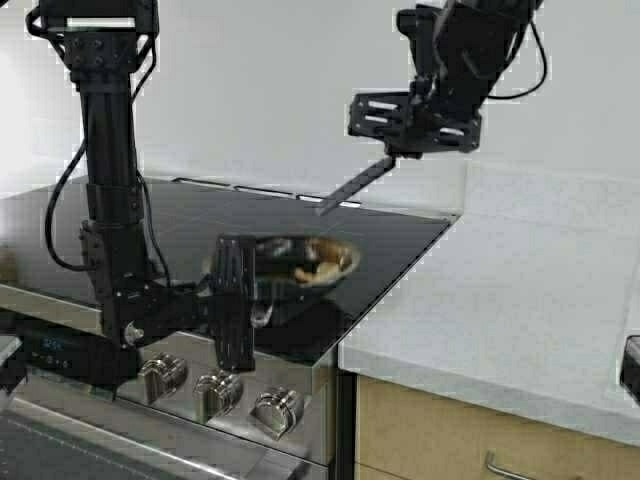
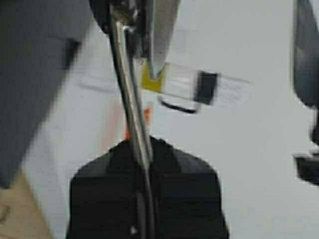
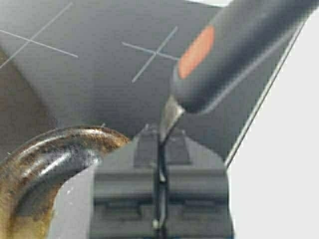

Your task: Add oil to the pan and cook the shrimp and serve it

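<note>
On the glossy black stovetop (image 1: 390,250) sits the round steel pan (image 1: 300,268).

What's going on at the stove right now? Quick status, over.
Left gripper shut on pan handle, on the black cooktop. Right gripper raised above, shut on spatula. Shrimp in pan. Nothing between spatula and pan.

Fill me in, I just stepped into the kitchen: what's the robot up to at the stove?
The left gripper is clamped on the round steel pan on the black stovetop, with pale shrimp inside. The right gripper holds a dark grey spatula raised above the pan, behind it.
</note>
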